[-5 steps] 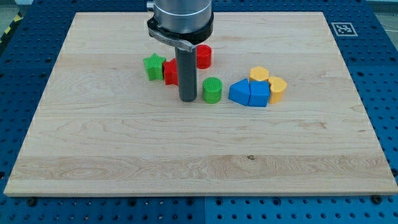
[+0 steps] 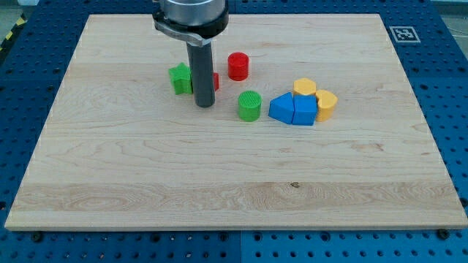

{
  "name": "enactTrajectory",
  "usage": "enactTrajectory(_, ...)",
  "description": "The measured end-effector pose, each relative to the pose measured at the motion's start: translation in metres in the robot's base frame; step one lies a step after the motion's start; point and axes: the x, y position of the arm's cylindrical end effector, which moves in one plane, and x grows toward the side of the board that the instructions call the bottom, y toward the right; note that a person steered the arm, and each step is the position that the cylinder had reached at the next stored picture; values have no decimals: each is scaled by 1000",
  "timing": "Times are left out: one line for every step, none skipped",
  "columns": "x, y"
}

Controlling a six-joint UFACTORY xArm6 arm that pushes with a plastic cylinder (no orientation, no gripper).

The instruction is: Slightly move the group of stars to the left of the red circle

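Note:
My tip [image 2: 204,104] rests on the board just below the two stars. The green star [image 2: 179,78] sits left of the rod. The red star [image 2: 214,81] is mostly hidden behind the rod; only a red sliver shows at its right side. The red circle [image 2: 238,66] stands to the right of the stars and a little nearer the view's top, apart from them.
A green cylinder [image 2: 249,105] stands right of my tip. Two blue blocks [image 2: 293,109] and two yellow blocks [image 2: 316,96] cluster further right. The wooden board [image 2: 234,197] lies on a blue perforated table.
The rod has moved left and slightly towards the view's top, now covering most of the red star. The blocks look unmoved.

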Motion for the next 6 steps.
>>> enactTrajectory(0,14)
enactTrajectory(-10,22)
enactTrajectory(-16,18)
enactTrajectory(-24,-1)
enactTrajectory(-30,-21)
enactTrajectory(-30,-37)
